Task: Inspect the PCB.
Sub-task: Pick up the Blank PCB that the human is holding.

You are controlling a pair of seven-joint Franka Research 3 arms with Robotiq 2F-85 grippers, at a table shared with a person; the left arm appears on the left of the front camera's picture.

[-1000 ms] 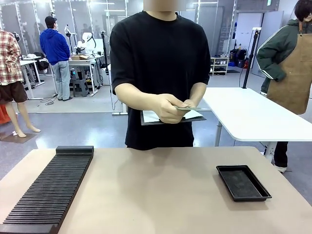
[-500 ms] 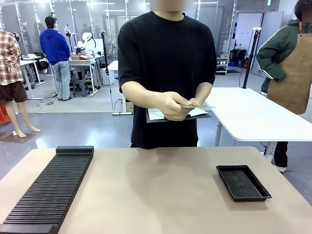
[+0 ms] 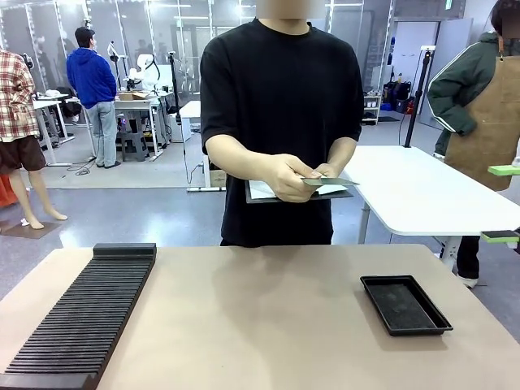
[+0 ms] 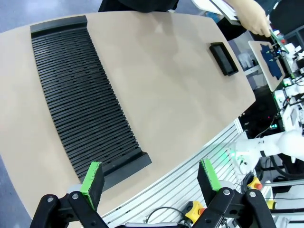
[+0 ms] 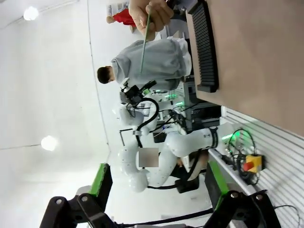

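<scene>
Green PCB (image 3: 327,181) lies flat in a person's hand (image 3: 284,177); left pincer (image 4: 150,175) and right pincer (image 5: 157,179) both spread wide.

I am facing a beige table (image 3: 260,325). A black slotted rack (image 3: 81,313) is lying along its left side; a shallow black tray (image 3: 405,303) is sitting well apart, on its right.

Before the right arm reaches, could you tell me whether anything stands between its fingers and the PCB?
Nothing visible does. The PCB is held in the person's hand above a clipboard, and only air lies between it and the open right gripper.
</scene>
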